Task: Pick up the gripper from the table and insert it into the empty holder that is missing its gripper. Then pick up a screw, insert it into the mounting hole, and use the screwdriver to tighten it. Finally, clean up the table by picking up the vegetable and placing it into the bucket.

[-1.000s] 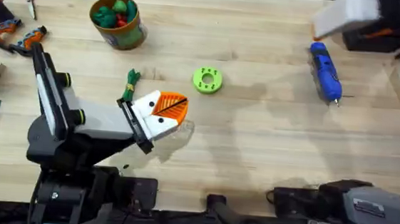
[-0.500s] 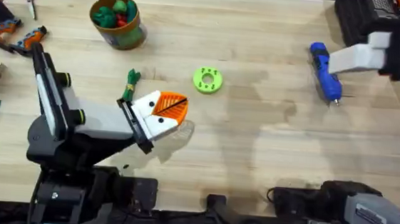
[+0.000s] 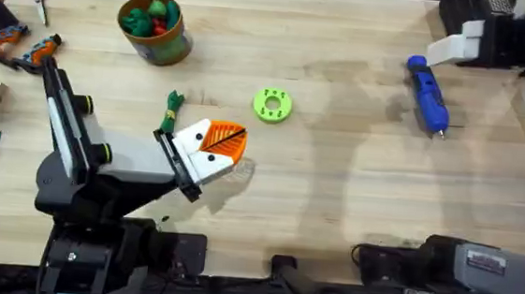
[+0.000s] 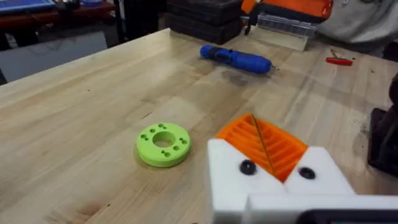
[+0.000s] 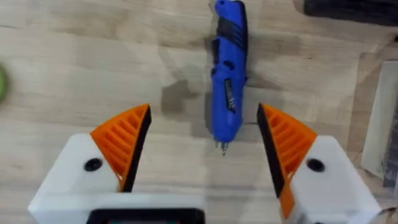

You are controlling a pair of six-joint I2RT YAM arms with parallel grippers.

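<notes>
The right tool [image 5: 202, 146] hangs over the far right part of the desk [image 3: 334, 190] with its two orange pads wide apart, and it holds nothing. The blue screwdriver [image 5: 229, 74] lies flat on the wood just ahead of this tool, in line with the gap between the pads, its thin metal bit pointing to the near side of the desk.

The left tool [image 3: 217, 148] sits low near the middle of the desk. Its orange pads are pressed together and nothing is between them. The green disc with holes [image 4: 163, 144] lies just ahead of it (this is not the vegetable). The slim green vegetable [image 3: 171, 110] lies on the desk close beside the left tool, and the bucket [image 3: 154, 28] stands well past it at the far edge, already showing green and red toys inside.

I think the screwdriver step is about to start, since it is not yet picked up. The clean-up is not done, because the vegetable is out on the wood.
</notes>
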